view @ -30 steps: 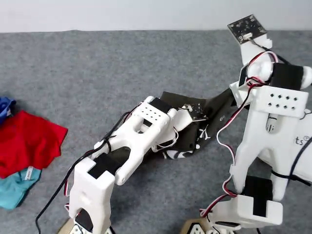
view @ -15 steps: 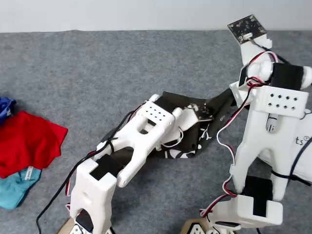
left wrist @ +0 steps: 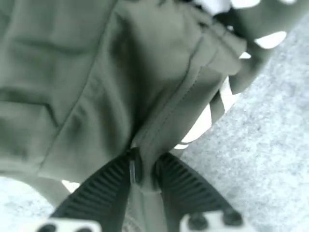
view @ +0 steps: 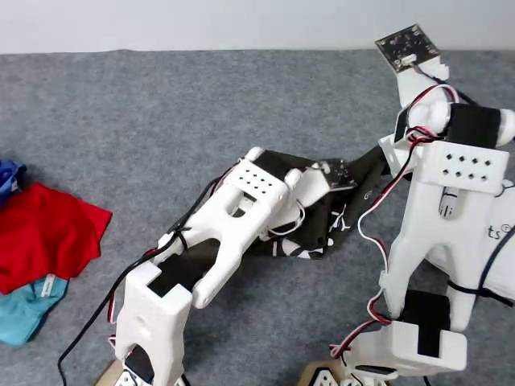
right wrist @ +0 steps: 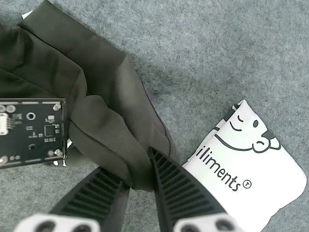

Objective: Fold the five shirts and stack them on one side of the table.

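A black shirt with white print (view: 322, 229) lies bunched at the table's middle, between the two arms. My left gripper (left wrist: 143, 170) is shut on a seamed fold of this black shirt (left wrist: 96, 72), which hangs away from the fingers. The left arm (view: 241, 209) stretches from the near edge to the shirt's far side. My right gripper (right wrist: 140, 180) is shut on the edge of the black shirt (right wrist: 104, 116), beside the left arm's camera board (right wrist: 31, 133). The right arm (view: 442, 201) stands over the shirt's right end.
A red shirt (view: 44, 233), a teal shirt (view: 28, 310) and a bit of a blue one (view: 6, 178) lie together at the table's left edge. A white printed shirt (right wrist: 251, 162) lies by the right arm (view: 503, 229). Grey felt covers the table (view: 161, 104).
The left arm has shifted a little farther and to the right, carrying the black shirt's fold with it. The right arm has stayed put.
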Action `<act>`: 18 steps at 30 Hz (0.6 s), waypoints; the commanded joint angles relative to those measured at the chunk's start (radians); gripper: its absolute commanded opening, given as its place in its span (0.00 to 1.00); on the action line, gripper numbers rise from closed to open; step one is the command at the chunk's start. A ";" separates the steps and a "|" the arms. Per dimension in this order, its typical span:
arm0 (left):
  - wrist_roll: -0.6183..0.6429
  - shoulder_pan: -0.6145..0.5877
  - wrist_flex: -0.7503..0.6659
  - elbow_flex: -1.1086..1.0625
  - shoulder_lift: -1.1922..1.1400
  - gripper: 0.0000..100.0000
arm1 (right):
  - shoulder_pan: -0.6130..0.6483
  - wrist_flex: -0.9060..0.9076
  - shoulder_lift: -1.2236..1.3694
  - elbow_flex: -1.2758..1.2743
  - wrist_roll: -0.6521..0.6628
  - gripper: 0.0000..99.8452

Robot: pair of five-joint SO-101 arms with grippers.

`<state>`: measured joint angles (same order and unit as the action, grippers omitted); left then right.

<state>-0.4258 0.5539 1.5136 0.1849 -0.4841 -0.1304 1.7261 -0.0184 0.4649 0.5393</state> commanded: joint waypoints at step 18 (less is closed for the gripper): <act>0.008 -0.025 0.026 0.044 -0.006 0.17 | -0.005 -0.002 -0.002 0.029 0.008 0.01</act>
<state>-0.4227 0.5386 1.5259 0.1956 -0.4933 -0.1304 1.7261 -0.0184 0.4649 0.5393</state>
